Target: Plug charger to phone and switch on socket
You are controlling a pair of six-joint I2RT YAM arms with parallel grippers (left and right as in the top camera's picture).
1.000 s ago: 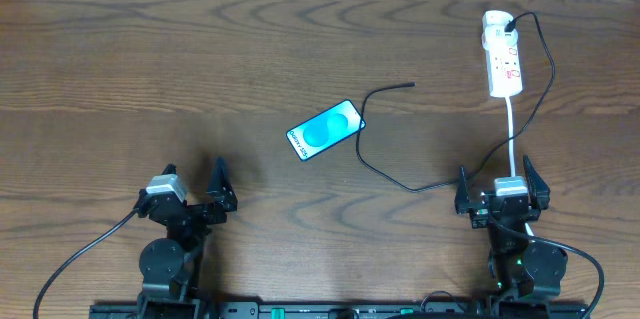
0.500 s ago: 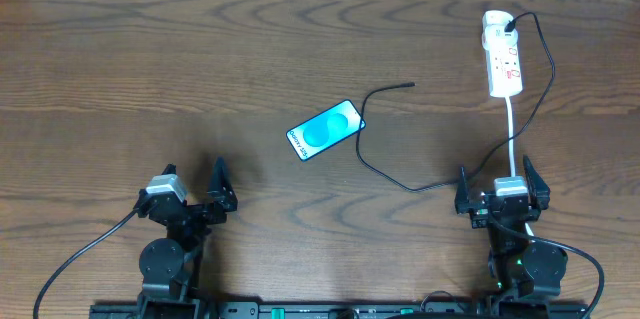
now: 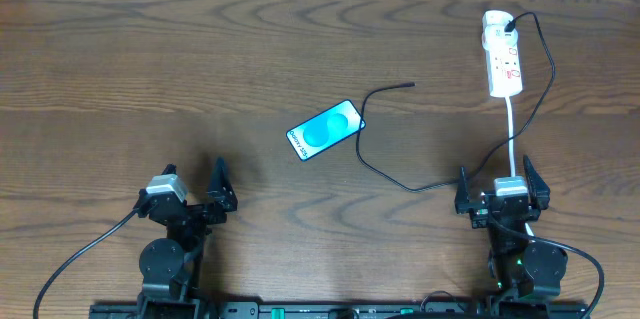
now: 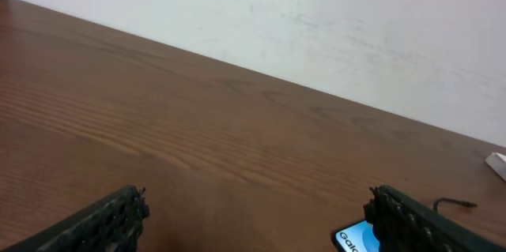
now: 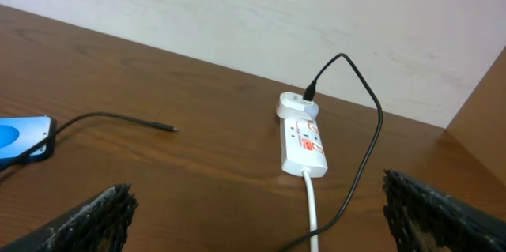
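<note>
Grippers wait at the near edge of the wooden table (image 3: 120, 69). The left gripper (image 3: 193, 179) and the right gripper (image 3: 497, 181) both stand empty, fingers spread wide. We see the phone (image 3: 326, 130) lying flat and askew near the table's middle, screen up. The black cable of the charger (image 3: 414, 189) passes over its right end. The connector tip (image 3: 410, 85) rests loose on the wood a little beyond the phone, not yet in its port. The cable's other end, a black plug (image 3: 510, 27), sits in the far end of the socket (image 3: 504, 59) at the far right.

We judge the layout suits a split of work, with the left arm nearer the phone and the right arm in line with the socket. Nothing blocks the way to phone or tip. On the right, the socket's white cord (image 3: 512, 134) runs straight back toward the right gripper, and the charger's slack loops across beside it. We judge either could snag a reach for the switches.
</note>
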